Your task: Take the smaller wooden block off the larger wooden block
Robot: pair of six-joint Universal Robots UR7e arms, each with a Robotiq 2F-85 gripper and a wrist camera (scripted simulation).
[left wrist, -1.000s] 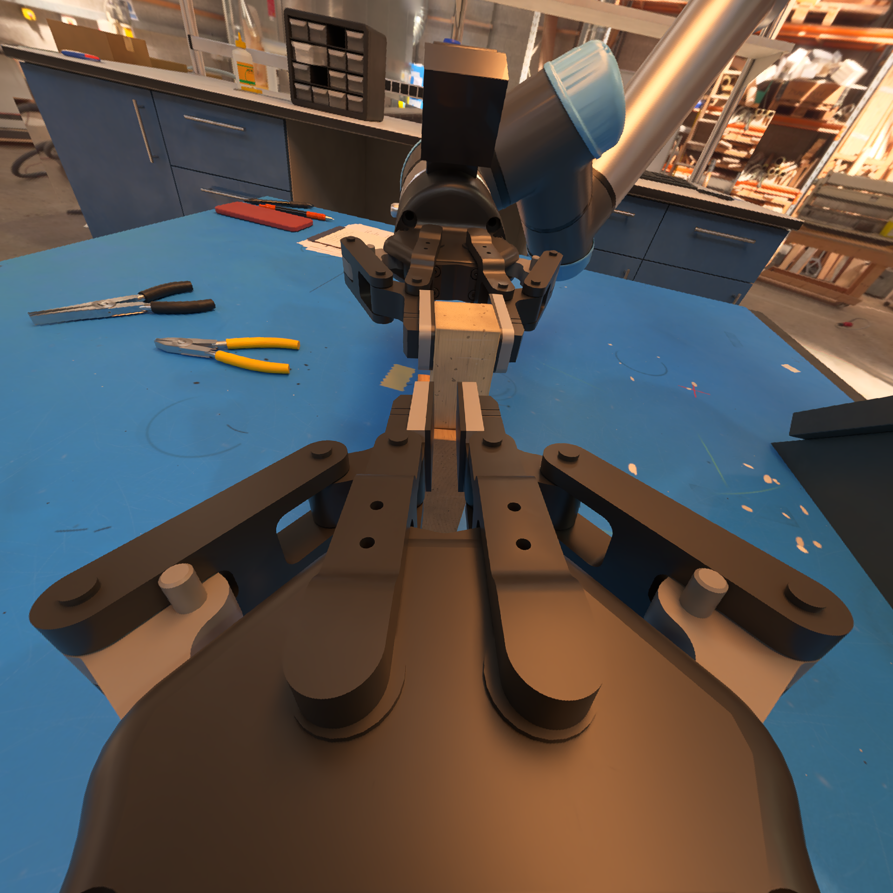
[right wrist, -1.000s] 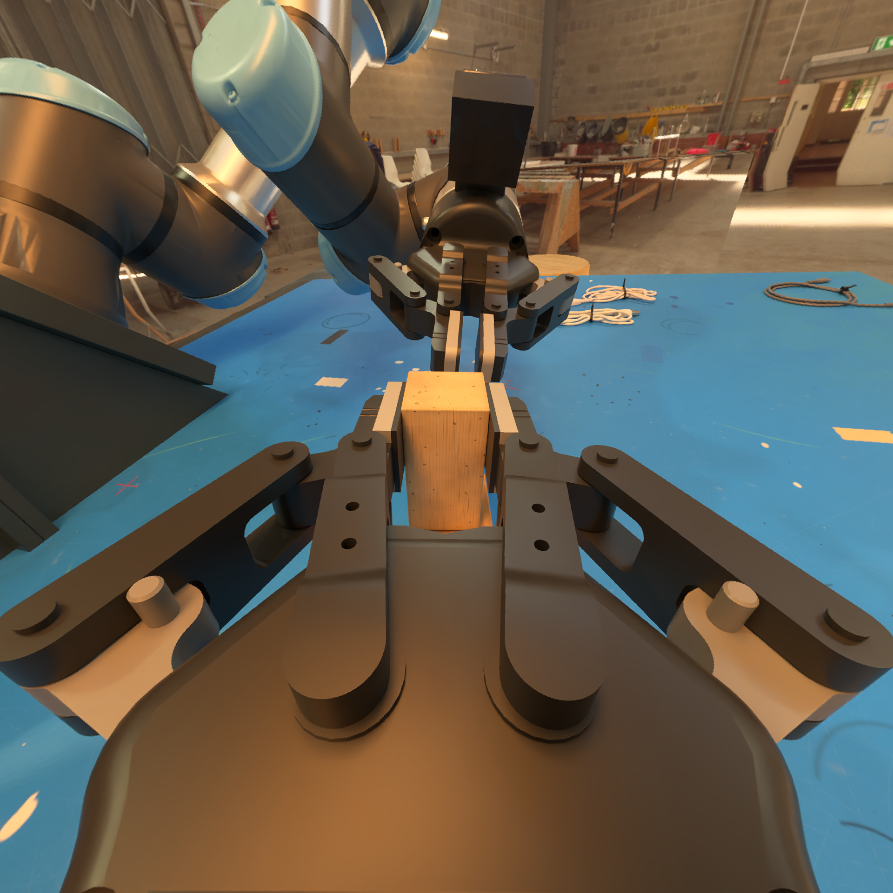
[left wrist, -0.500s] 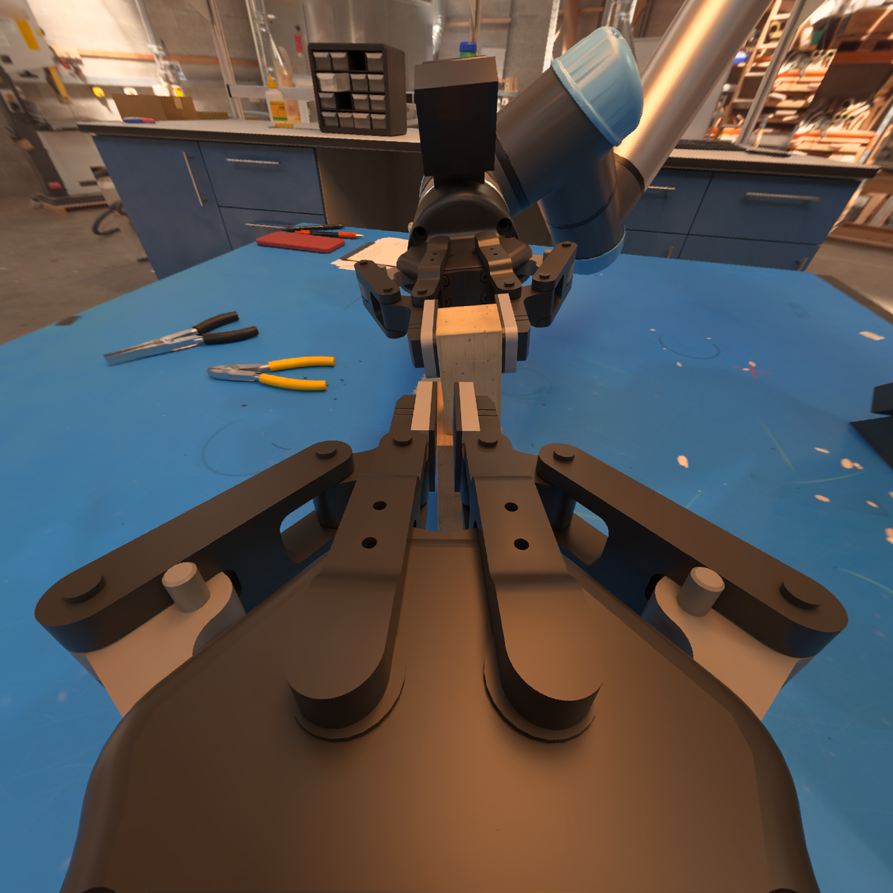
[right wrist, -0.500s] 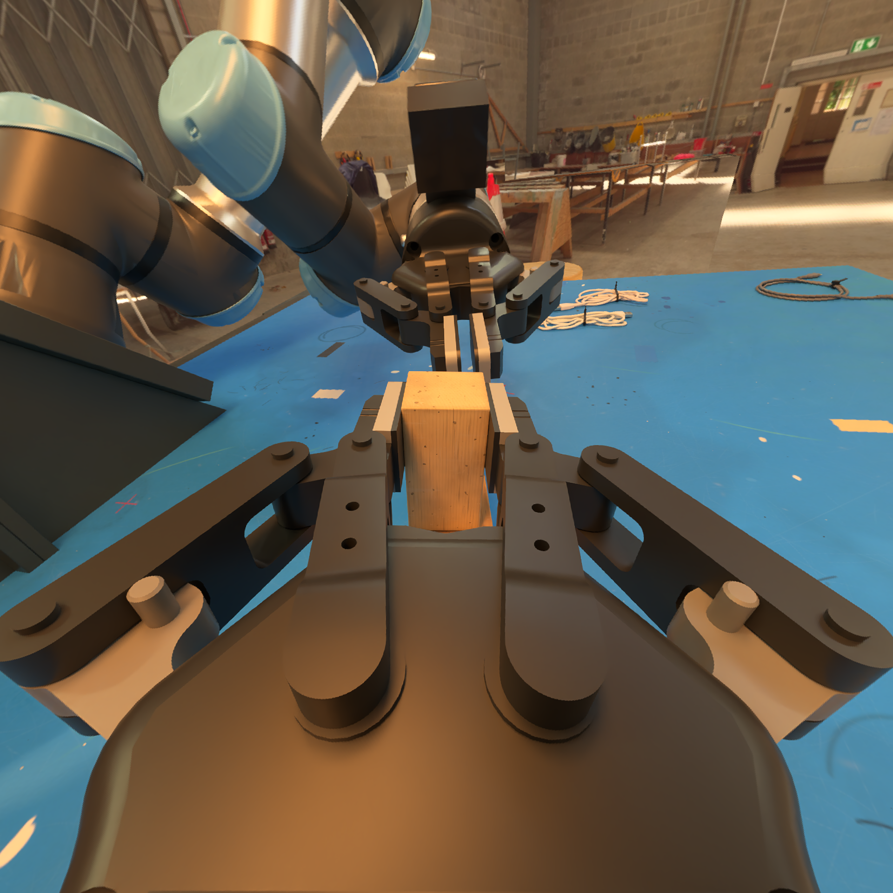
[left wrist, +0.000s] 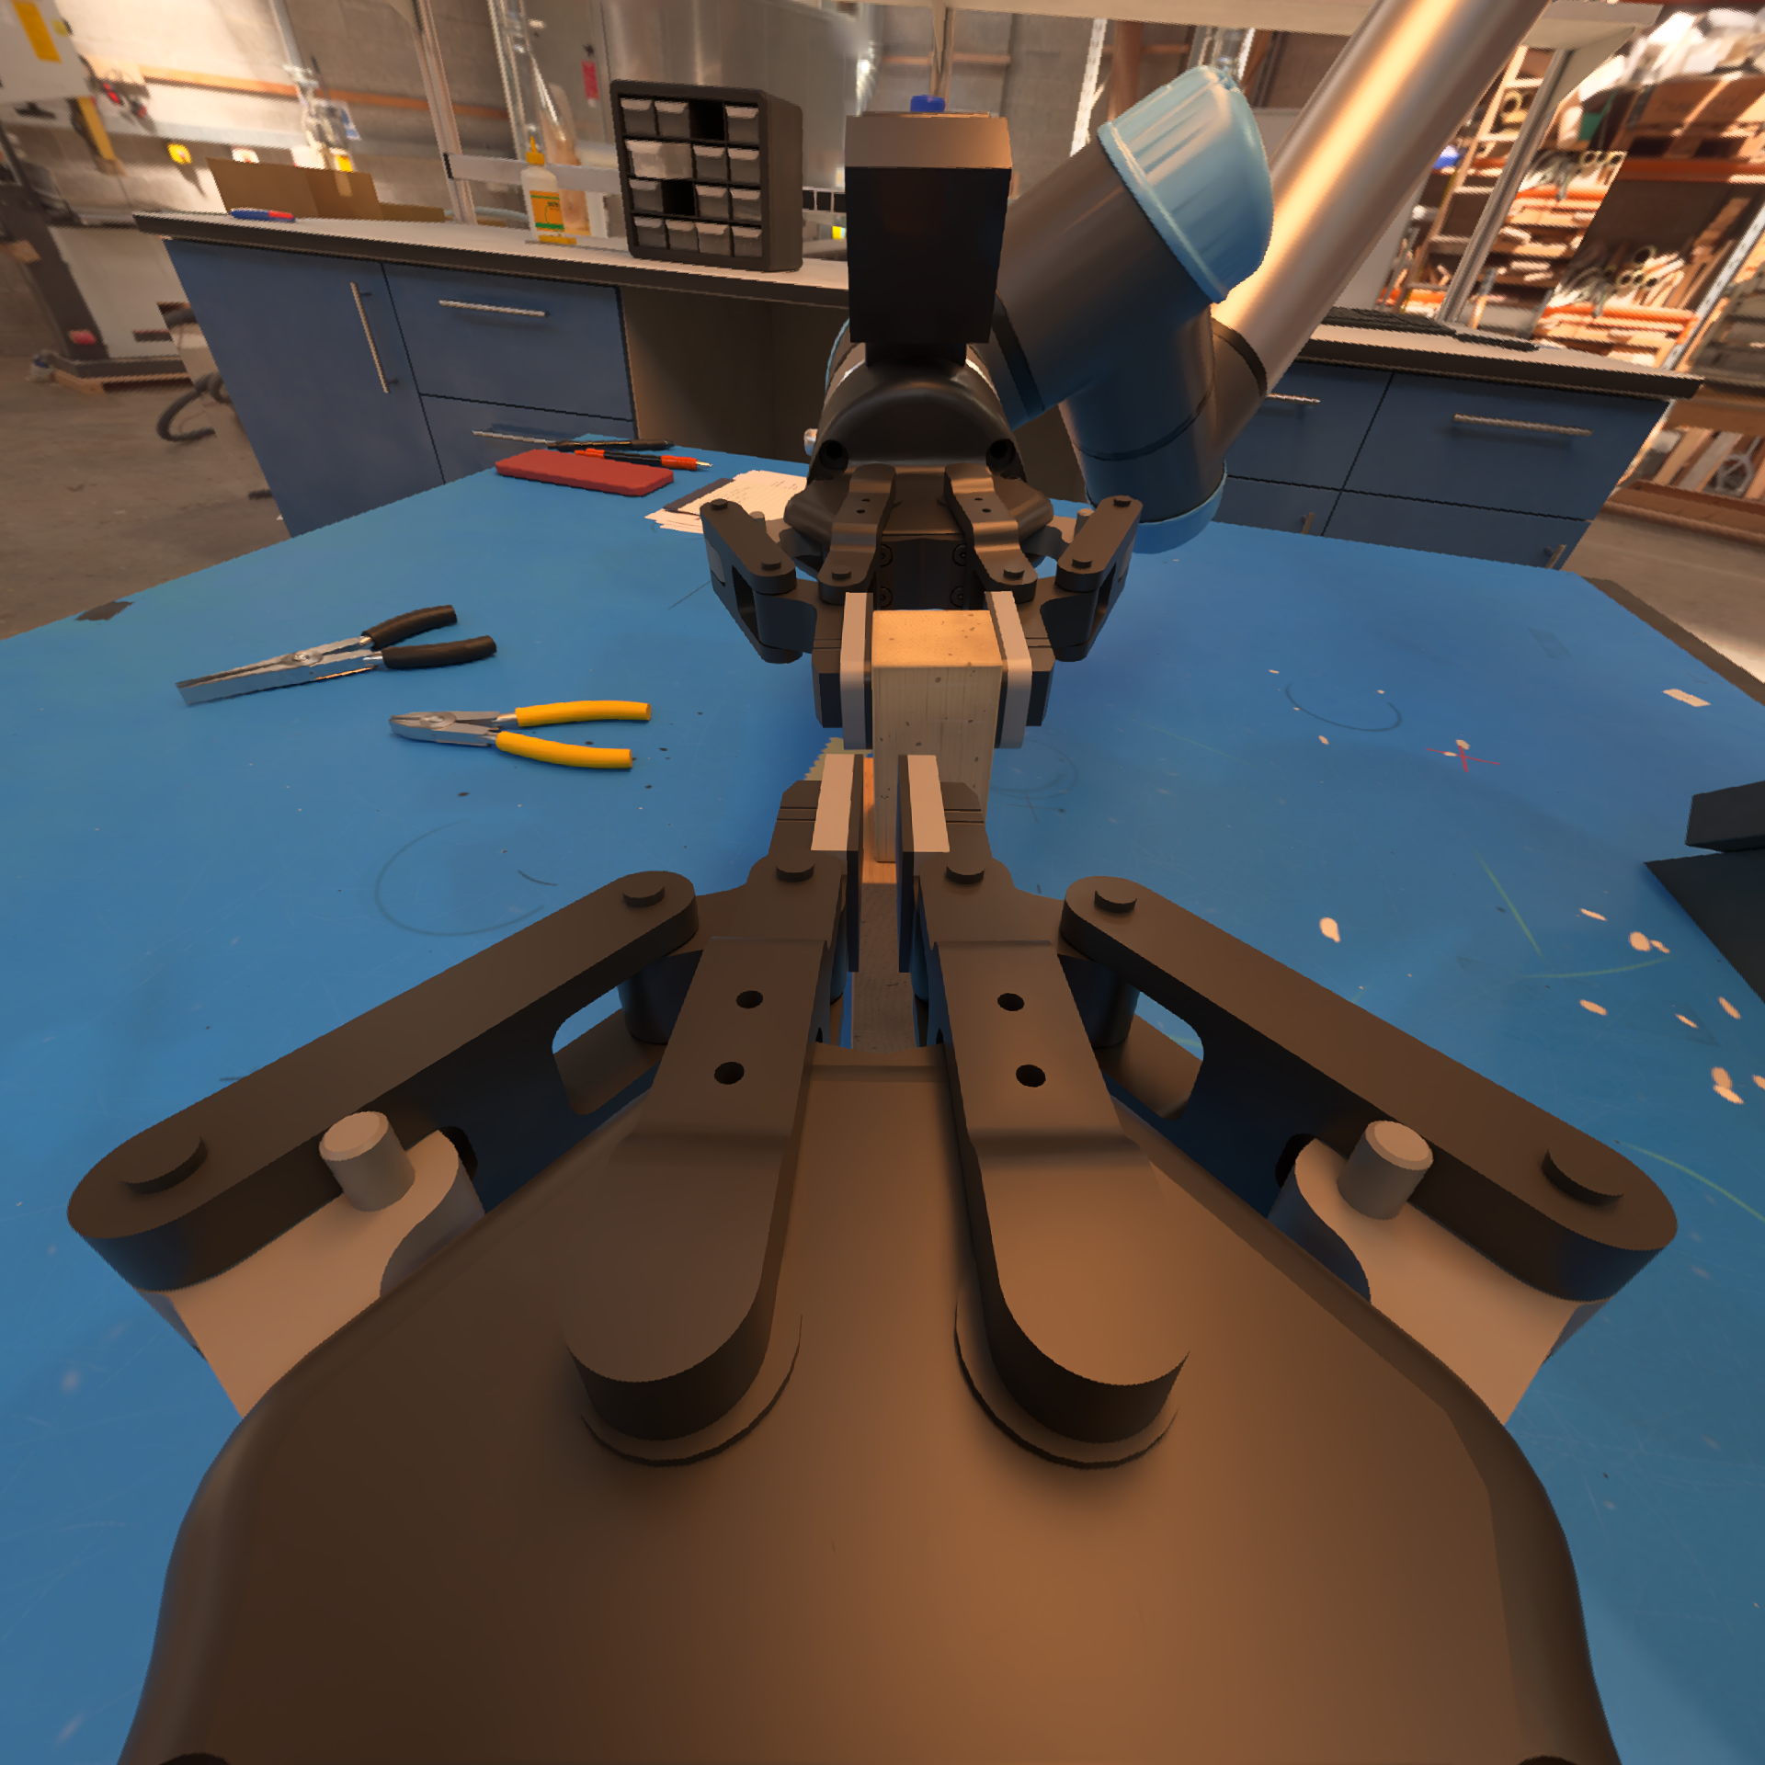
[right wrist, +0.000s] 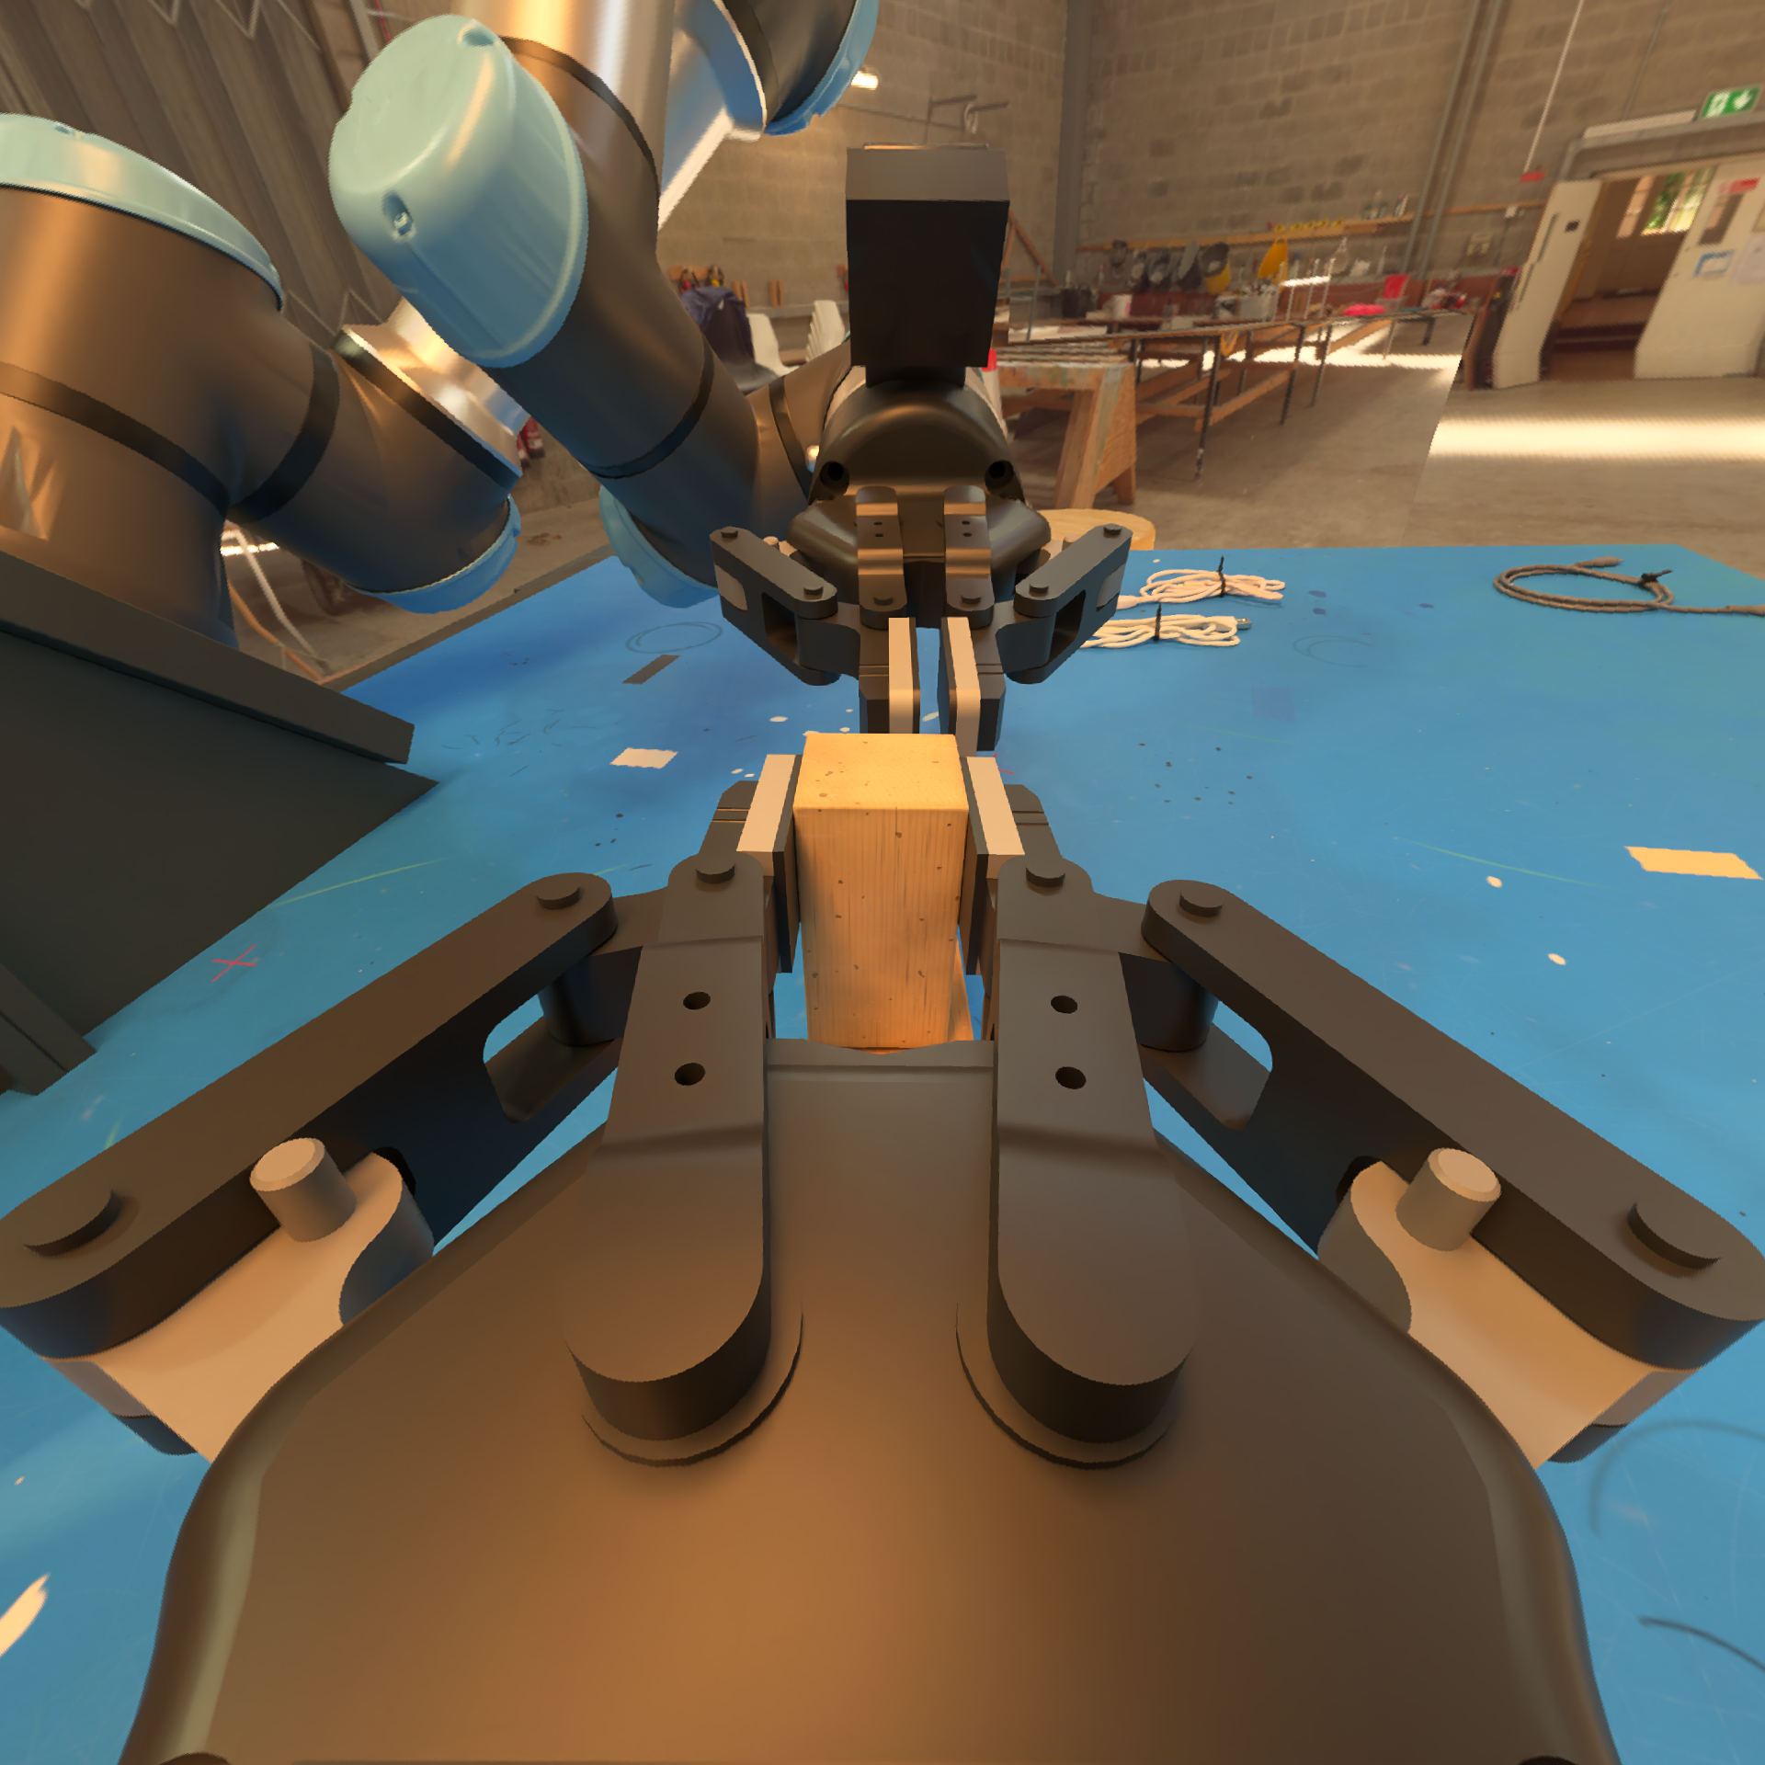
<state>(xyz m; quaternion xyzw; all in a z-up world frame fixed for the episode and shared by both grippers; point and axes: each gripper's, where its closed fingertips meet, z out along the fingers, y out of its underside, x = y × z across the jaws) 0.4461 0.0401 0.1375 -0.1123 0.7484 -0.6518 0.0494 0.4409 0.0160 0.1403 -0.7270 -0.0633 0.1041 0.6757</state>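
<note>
— Grip on each side?

— Centre of the left wrist view: left gripper (left wrist: 880,804) closed down narrow on the smaller wooden block (left wrist: 877,864), a thin strip showing between the pads. Just above, right gripper (left wrist: 936,683) clamped at medium width on the larger wooden block (left wrist: 934,707). Same pairing in the right wrist view: larger wooden block (right wrist: 881,898) filling the centre, left gripper (right wrist: 931,683) beyond it, upper middle.

— Why held like that?

— Probably one side to anchor, the other to pull; both pieces up off the blue table (left wrist: 287,907). Blocks touching or already parted: cannot tell, junction hidden behind the pads.

— Any writing?

— Nothing legible on either block. Bottle (left wrist: 545,199) with a yellow label on the counter, upper left, print too small. Green sign (right wrist: 1730,99) at upper right of the right wrist view, posters by the doorway, unreadable. Pliers (left wrist: 523,733) with yellow handles at mid left, no brand visible.
</note>
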